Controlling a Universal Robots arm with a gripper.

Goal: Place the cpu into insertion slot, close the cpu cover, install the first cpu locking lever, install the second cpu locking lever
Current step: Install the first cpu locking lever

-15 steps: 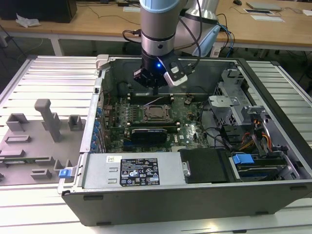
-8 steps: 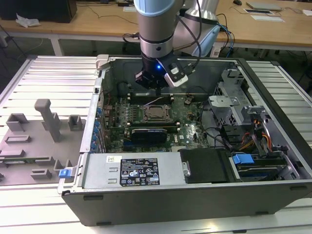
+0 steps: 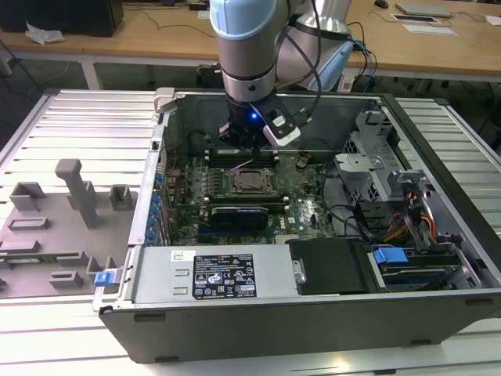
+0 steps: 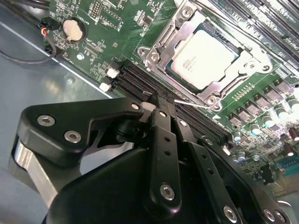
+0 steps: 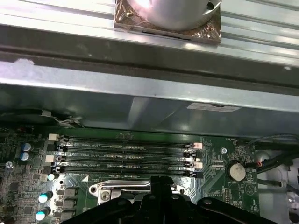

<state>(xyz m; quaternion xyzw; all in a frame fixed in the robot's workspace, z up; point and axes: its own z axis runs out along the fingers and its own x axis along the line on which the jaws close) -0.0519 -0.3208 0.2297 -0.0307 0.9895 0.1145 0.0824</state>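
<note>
The cpu lies flat in the insertion slot, which is hidden under it and the frame. The cpu cover is down around the chip, whose silver top shows through its window. My gripper hangs beside the socket's edge, over the long black memory slots. Its black fingers are shut together. A thin silver locking lever runs along that socket edge, starting right at the fingertips; whether they pinch it I cannot tell. In the exterior view my gripper stands just behind the cpu.
The board sits deep in an open computer case with steel walls all round. A black card lies in front of the socket. Drive cages and cables fill the exterior view's right. A coin battery sits near the memory slots.
</note>
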